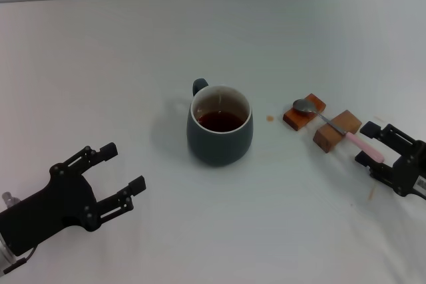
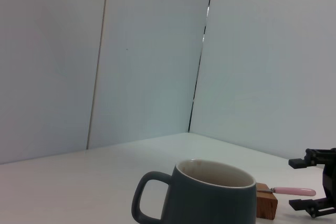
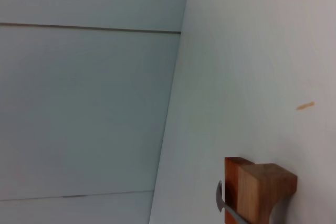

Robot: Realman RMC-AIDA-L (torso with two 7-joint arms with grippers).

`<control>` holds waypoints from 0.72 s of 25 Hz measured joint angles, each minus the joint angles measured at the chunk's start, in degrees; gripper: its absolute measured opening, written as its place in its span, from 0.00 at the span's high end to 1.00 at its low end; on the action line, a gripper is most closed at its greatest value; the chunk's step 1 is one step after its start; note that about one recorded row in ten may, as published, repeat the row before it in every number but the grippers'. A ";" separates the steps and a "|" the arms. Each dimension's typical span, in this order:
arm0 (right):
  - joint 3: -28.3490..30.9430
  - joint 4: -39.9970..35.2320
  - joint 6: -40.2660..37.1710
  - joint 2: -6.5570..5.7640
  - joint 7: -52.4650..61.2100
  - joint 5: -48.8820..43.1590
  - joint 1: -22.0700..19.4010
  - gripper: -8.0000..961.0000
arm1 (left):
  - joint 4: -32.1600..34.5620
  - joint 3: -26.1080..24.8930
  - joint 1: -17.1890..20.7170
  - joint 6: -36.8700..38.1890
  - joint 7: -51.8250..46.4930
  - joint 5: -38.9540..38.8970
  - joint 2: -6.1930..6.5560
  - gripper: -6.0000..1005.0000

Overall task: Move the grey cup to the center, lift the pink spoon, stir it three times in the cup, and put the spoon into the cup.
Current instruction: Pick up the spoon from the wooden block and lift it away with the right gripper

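Head view: the right gripper [image 1: 373,145] sits at the table's right edge, fingers spread either side of the handle tip of the one pink spoon [image 1: 333,124], not pinching it. The spoon lies across two wooden blocks [image 1: 321,123], bowl on the farther one. One grey cup [image 1: 219,126], holding dark liquid, stands mid-table on the white table [image 1: 133,64]. The left gripper [image 1: 116,174] rests near-left, fingers spread, holding nothing

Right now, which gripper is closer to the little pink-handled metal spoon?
The right gripper: it sits open at the tip of the pink-handled metal spoon, which rests across two wooden blocks. The left gripper is open, far off to the left of the dark grey ceramic cup.
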 joint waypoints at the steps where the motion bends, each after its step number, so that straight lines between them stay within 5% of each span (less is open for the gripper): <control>1: 0.00 0.11 0.10 -0.03 0.00 -0.06 0.11 0.21 | 0.00 -0.01 0.00 0.00 0.00 0.00 0.00 0.19; 18: 0.00 0.23 1.11 0.08 1.06 -0.18 0.88 0.21 | -0.02 -0.17 -0.46 -0.08 -0.04 -0.61 0.00 0.19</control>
